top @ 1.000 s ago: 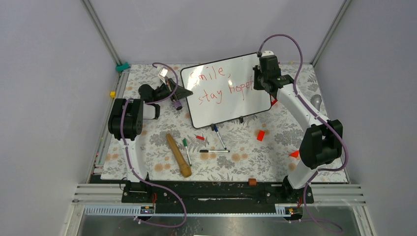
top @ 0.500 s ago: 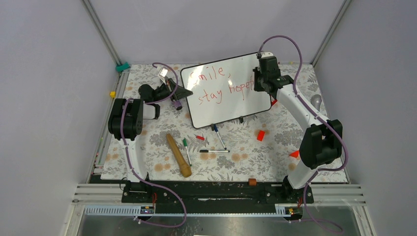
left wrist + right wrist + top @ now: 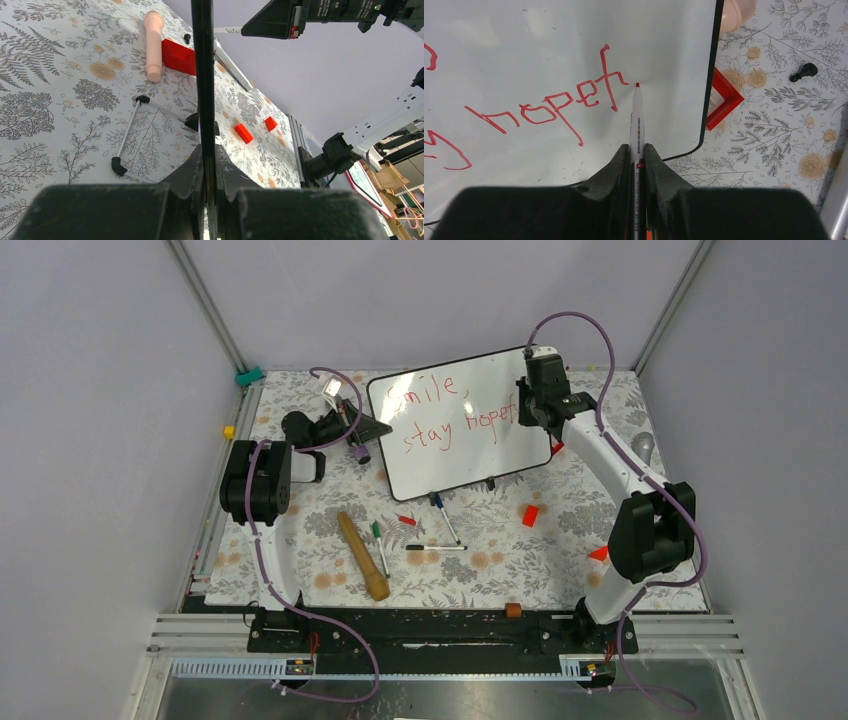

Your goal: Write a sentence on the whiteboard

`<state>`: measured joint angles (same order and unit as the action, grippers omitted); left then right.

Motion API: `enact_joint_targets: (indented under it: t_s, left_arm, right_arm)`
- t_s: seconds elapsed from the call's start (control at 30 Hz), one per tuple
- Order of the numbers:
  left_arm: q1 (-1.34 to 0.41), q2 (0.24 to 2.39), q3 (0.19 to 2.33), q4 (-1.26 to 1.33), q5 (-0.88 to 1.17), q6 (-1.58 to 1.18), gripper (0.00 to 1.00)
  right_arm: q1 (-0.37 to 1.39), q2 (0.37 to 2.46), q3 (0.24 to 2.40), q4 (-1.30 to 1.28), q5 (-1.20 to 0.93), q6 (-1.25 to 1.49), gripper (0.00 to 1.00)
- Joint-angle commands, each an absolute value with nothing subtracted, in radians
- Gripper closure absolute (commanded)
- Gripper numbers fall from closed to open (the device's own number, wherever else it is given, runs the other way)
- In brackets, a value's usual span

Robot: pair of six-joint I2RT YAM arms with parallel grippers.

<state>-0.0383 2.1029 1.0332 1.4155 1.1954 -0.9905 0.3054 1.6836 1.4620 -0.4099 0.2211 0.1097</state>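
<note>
- Gripping a red marker (image 3: 637,117) between closed fingers, the right gripper (image 3: 637,149) is holding its tip against the whiteboard (image 3: 549,35), just right of "hopef", at the centre of the right wrist view.
- The sentence (image 3: 432,436) is showing "Smile, stay hopef" at the upper centre of the top view.
- The left gripper (image 3: 205,152) is clamping the whiteboard's black frame at its left edge.

Light: bright, even and diffuse, from overhead in all three views. Shadows are short and soft.

Top view: glare on the whiteboard (image 3: 460,430) pales the start of the sentence (image 3: 440,415).

Right wrist view: board beyond the jaws is sharp, with a faint grey sheen. The red marker (image 3: 637,115) is crisp at its tip. The right gripper (image 3: 637,150) is dark and soft-focused.

Left wrist view: the left gripper (image 3: 209,155) is dark and grainy. The wall beyond its jaws is washed pale.
</note>
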Motion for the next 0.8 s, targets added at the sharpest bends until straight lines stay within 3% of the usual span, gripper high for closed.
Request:
enact_joint_targets:
  t_s: [0.0,0.77]
  left_arm:
    - [-0.071,2.1,1.039,1.475,1.335,-0.932,1.0]
    - [-0.071,2.1,1.037,1.474,1.334,-0.93,1.0]
  right_arm:
    - [0.304,1.698,1.524,-0.387,0.244,0.103,1.0]
    - [0.304,1.684,1.499,-0.403,0.235,0.097,1.0]
